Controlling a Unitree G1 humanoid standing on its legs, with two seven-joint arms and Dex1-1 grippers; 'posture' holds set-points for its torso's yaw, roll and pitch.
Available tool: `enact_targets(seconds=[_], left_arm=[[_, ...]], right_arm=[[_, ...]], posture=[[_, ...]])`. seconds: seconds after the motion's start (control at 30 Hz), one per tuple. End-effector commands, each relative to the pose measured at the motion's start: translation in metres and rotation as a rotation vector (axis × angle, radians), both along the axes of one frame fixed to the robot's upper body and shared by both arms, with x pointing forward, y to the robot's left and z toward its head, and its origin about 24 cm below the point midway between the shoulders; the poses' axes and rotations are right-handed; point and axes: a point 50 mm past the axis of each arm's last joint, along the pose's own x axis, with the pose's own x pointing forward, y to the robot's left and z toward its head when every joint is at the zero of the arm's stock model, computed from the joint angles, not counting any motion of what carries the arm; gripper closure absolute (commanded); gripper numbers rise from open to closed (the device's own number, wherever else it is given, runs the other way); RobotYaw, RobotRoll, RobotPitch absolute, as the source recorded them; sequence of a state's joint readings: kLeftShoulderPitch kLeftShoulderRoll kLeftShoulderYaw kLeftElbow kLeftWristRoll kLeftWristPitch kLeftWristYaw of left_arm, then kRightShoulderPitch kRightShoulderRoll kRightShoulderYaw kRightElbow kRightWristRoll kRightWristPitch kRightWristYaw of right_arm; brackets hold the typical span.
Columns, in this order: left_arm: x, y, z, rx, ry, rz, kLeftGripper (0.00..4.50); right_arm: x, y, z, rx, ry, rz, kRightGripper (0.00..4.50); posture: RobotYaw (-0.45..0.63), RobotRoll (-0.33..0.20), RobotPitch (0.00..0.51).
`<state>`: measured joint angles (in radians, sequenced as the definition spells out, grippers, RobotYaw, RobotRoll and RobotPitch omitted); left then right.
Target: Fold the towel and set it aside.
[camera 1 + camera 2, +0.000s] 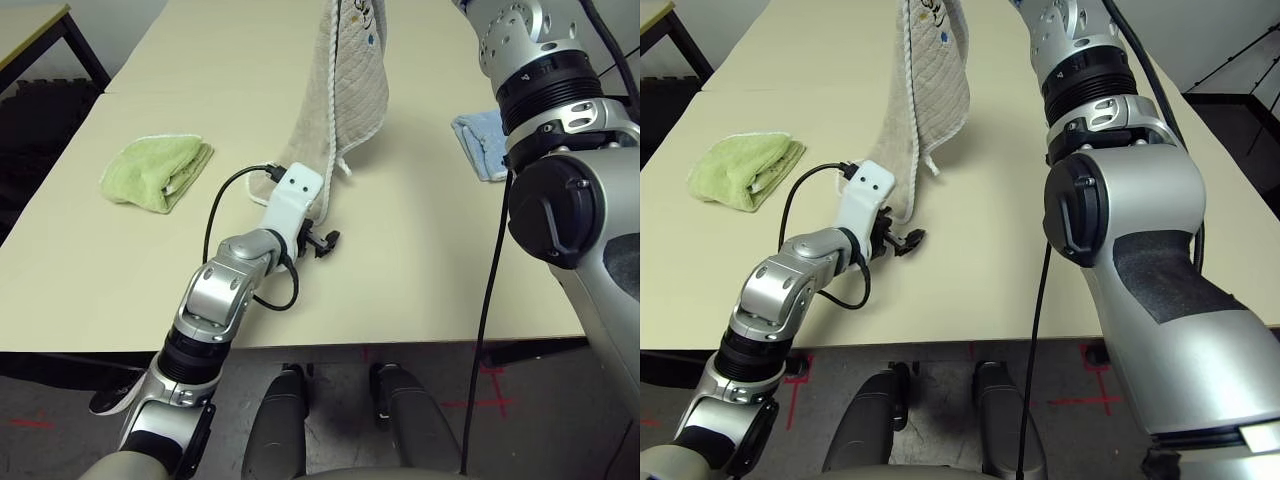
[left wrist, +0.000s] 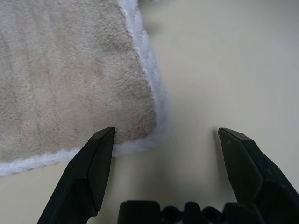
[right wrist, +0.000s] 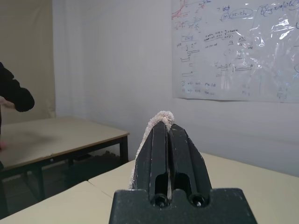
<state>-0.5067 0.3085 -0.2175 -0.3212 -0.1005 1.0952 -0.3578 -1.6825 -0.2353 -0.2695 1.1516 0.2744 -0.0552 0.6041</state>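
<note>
We have the towel (image 1: 345, 90) hanging from our right gripper (image 3: 164, 135), whose fingers (image 3: 180, 154) are clamped on a pinch of its top edge, with a tuft of cloth showing above the tips. From there it drapes down toward the counter (image 1: 420, 260); its lower end rests on the surface near the middle. Our left gripper (image 2: 166, 140) sits just at the towel's lower corner, fingers spread wide: one tip lies at the white hem, the other stands off over bare counter.

The main risk, as we judge it, is closing on nothing. The corner lies flat on the counter and sits toward one finger, not centred, so a close from here could pinch only the hem or scrape the surface and push the corner away. A thin grip on the edging could slip once we lift for the fold.

The right hold looks narrow too; a tug from the left side could pull the cloth out and drop the towel in a heap.

The green towel (image 1: 158, 172) at 9 o'clock and the blue towel (image 1: 482, 143) at 3 o'clock lie well apart, though a wide swing could brush them.
</note>
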Motion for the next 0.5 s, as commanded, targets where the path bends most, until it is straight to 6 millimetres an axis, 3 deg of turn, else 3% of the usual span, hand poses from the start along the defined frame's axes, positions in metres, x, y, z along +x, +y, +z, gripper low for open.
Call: enact_targets(seconds=[0.03,0.33,0.5], left_arm=[[-0.003,-0.006,-0.003,0.005,0.017,-0.018,1.0],[0.01,0.001,-0.008,0.061,-0.034,0.034,4.47],[0.015,-0.001,-0.008,0.051,-0.044,0.051,4.47]], right_arm=[[-0.003,-0.001,0.006,0.009,-0.023,0.002,4.5],[-0.003,0.0,0.005,0.004,-0.022,0.01,4.5],[-0.002,-0.001,0.004,0.001,-0.02,0.007,4.5]], posture=[[0.01,0.0,0.202],[0.01,0.0,0.203],[0.01,0.0,0.203]])
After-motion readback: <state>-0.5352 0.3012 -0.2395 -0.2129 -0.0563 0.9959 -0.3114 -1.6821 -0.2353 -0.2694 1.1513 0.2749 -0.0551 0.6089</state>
